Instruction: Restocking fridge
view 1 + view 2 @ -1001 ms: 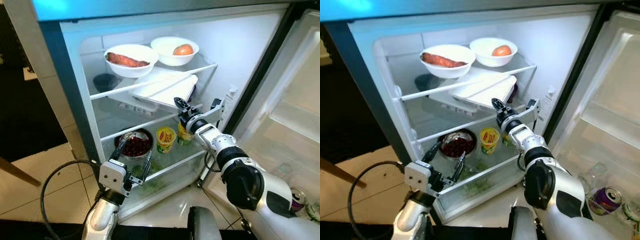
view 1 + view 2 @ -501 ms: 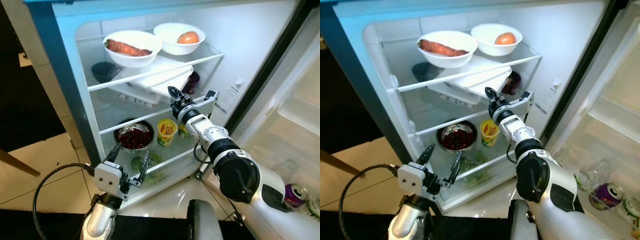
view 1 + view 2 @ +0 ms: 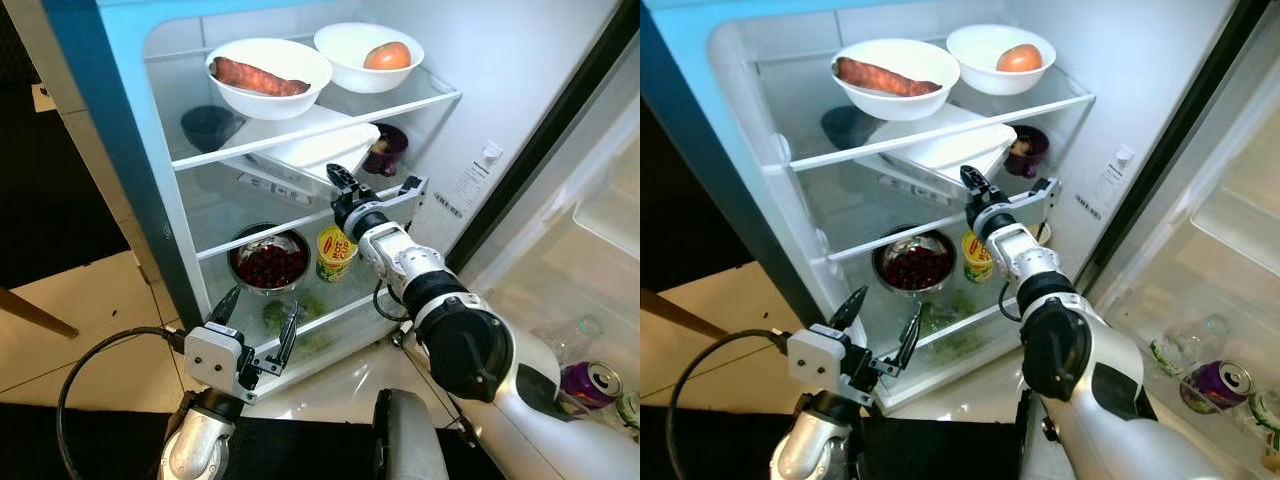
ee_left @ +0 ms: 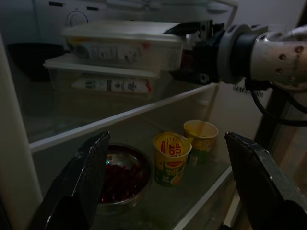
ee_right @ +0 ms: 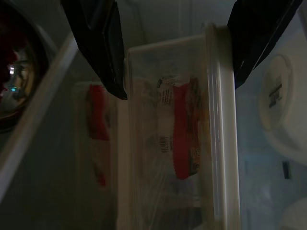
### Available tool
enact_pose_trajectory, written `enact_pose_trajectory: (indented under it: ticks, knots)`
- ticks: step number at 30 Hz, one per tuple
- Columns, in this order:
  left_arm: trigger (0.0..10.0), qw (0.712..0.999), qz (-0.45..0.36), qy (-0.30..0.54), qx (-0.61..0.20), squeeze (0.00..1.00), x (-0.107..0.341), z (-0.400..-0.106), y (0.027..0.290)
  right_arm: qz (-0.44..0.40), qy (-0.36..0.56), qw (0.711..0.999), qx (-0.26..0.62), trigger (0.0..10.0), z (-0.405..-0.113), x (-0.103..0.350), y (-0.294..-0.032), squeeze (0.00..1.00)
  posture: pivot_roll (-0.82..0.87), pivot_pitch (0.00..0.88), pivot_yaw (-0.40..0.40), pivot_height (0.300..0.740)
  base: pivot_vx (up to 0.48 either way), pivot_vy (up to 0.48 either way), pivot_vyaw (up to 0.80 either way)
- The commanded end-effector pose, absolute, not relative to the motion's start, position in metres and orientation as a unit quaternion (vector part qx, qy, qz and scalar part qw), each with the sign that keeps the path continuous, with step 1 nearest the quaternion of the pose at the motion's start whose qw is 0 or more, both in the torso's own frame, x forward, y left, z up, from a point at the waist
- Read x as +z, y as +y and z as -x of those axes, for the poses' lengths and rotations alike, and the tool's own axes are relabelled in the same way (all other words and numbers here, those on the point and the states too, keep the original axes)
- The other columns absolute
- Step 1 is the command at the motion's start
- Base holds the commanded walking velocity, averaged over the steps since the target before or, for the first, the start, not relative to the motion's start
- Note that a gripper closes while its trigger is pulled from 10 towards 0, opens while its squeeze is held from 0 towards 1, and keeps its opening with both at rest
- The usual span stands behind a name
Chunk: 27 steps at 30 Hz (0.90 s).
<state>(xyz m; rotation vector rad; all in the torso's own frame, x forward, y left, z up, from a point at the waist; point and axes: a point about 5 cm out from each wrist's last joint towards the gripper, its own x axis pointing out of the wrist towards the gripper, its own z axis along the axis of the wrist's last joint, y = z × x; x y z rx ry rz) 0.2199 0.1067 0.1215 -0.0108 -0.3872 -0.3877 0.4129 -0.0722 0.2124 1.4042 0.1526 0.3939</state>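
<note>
Right gripper (image 3: pixel 375 186) outstretched at plastic container (image 3: pixel 310 152)

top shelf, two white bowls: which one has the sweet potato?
The wider white bowl on the robot's left, holding the long reddish sweet potato; the other white bowl holds a round orange fruit.

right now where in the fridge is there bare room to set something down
Bare glass shows on the middle shelf under the dark bowl, left of the stacked containers. The top shelf is crowded with two white bowls. The bottom shelf holds the berry bowl and cups.
</note>
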Motion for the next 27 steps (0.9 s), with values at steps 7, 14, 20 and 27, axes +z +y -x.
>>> enact_pose_trajectory:
  ticks: [7, 14, 20, 27]
  knots:
    - [10.0, 0.963, -0.006, -0.177, -0.202, 0.00, 0.1225, -0.2108, 0.1056, -0.653, 0.062, 0.731, 0.186, 10.0, -0.4130, 0.2187, -0.0639, 0.00, 0.11, 0.278, -0.068, 0.423, 0.000, 0.000, 0.00]
    - [10.0, 0.963, -0.006, -0.176, -0.202, 0.00, 0.1253, -0.2097, 0.1059, -0.649, 0.059, 0.734, 0.191, 10.0, -0.4128, 0.2200, -0.0621, 0.30, 0.11, 0.280, -0.066, 0.423, 0.000, 0.000, 0.00]
    - [10.0, 0.963, -0.004, -0.173, -0.207, 0.00, 0.1272, -0.2088, 0.1038, -0.650, 0.040, 0.735, 0.189, 10.0, -0.4151, 0.2267, -0.0669, 0.53, 0.11, 0.281, -0.065, 0.423, 0.000, 0.000, 0.00]
    - [10.0, 0.963, -0.002, -0.171, -0.207, 0.00, 0.1277, -0.2102, 0.1025, -0.640, 0.038, 0.743, 0.192, 10.0, -0.4154, 0.2280, -0.0677, 0.49, 0.10, 0.276, -0.066, 0.423, 0.000, 0.000, 0.00]
